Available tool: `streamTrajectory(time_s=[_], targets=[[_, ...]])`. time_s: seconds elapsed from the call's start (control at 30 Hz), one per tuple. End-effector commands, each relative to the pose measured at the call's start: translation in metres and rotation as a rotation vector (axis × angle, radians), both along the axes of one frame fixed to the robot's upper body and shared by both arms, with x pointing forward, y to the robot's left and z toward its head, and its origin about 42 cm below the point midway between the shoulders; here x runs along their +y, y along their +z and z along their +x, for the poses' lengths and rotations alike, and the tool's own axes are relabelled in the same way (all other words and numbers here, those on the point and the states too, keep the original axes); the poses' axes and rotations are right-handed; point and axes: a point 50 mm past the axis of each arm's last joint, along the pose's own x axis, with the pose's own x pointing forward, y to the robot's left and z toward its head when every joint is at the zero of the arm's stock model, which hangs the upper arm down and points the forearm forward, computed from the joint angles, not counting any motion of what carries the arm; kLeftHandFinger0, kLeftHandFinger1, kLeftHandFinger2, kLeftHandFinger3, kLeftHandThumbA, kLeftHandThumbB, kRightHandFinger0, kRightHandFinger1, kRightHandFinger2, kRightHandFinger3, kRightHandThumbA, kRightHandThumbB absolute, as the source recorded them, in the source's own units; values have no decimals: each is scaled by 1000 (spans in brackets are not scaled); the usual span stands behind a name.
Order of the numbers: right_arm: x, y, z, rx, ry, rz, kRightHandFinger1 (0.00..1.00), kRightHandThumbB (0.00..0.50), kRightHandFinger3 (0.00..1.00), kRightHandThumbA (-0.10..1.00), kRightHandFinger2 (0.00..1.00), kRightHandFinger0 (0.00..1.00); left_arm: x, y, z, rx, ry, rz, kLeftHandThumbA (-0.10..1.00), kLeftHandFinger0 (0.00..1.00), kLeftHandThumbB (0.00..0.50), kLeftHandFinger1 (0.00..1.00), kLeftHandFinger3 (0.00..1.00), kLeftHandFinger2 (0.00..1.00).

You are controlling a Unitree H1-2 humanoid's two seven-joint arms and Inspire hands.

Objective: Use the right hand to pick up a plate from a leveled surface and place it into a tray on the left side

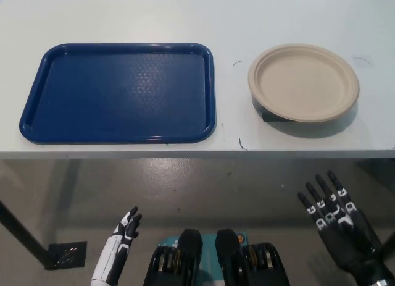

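Note:
A beige round plate [303, 82] sits on a dark raised base at the right of the white table. A blue rectangular tray [120, 92] lies on the table's left half, with nothing in it. My black right hand [338, 223] is below the table's front edge at the lower right, open with fingers spread and pointing up toward the plate, well short of it. My white left hand [121, 238] rests low at the lower left, open and holding nothing.
The white table [231, 14] has its front edge running across the picture's middle. Below it lies grey floor [203, 187], with a table leg and foot plate [65, 255] at the lower left.

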Motion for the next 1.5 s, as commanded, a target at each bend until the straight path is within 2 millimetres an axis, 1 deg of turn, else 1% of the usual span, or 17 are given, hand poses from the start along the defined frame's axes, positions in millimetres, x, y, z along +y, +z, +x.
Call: streamTrajectory(time_s=[0.0, 0.2, 0.33, 0.4, 0.5, 0.67, 0.73, 0.87, 0.9, 1.2, 1.27, 1.3, 1.47], targets=[[9, 50, 23, -100, 116, 260, 1000, 378, 1000, 1000, 1000, 1000, -4, 16, 6, -114, -30, 32, 1000, 1000, 21, 1000, 1000, 1000], [12, 44, 36, -87, 127, 261, 1000, 375, 1000, 1000, 1000, 1000, -4, 15, 6, -117, -23, 30, 1000, 1000, 39, 1000, 1000, 1000], [14, 39, 45, -69, 124, 268, 1000, 372, 1000, 1000, 1000, 1000, -4, 16, 6, -120, -23, 37, 1000, 1000, 28, 1000, 1000, 1000], [14, 34, 49, -67, 129, 268, 1000, 376, 1000, 1000, 1000, 1000, -4, 16, 6, -117, -28, 33, 1000, 1000, 40, 1000, 1000, 1000], [15, 30, 53, -55, 126, 264, 1000, 376, 1000, 1000, 1000, 1000, -4, 17, 7, -118, -31, 33, 1000, 1000, 37, 1000, 1000, 1000], [15, 21, 55, -32, 117, 257, 1000, 377, 1000, 1000, 1000, 1000, -4, 17, 7, -113, -28, 22, 1000, 1000, 45, 1000, 1000, 1000], [14, 17, 56, -24, 117, 258, 1000, 379, 1000, 1000, 1000, 1000, -4, 17, 7, -111, -31, 28, 1000, 1000, 32, 1000, 1000, 1000], [13, 10, 58, -7, 113, 263, 1000, 375, 1000, 1000, 1000, 1000, -4, 18, 7, -106, -33, 36, 1000, 1000, 37, 1000, 1000, 1000], [12, 8, 58, -7, 114, 266, 1000, 376, 1000, 1000, 1000, 1000, -4, 18, 7, -105, -32, 34, 1000, 1000, 46, 1000, 1000, 1000], [10, 11, 63, 6, 92, 259, 1000, 379, 1000, 1000, 1000, 1000, -4, 17, 7, -107, -31, 31, 1000, 1000, 47, 1000, 1000, 1000], [9, 13, 64, 3, 89, 261, 1000, 376, 1000, 1000, 1000, 1000, -3, 17, 7, -106, -35, 38, 1000, 1000, 33, 1000, 1000, 1000], [9, 14, 66, 1, 88, 262, 1000, 374, 1000, 1000, 1000, 1000, -3, 18, 7, -106, -37, 44, 1000, 1000, 14, 1000, 1000, 1000], [7, 21, 70, -21, 81, 271, 1000, 373, 1000, 1000, 1000, 1000, -3, 18, 7, -105, -35, 50, 1000, 1000, 1, 1000, 1000, 1000]])
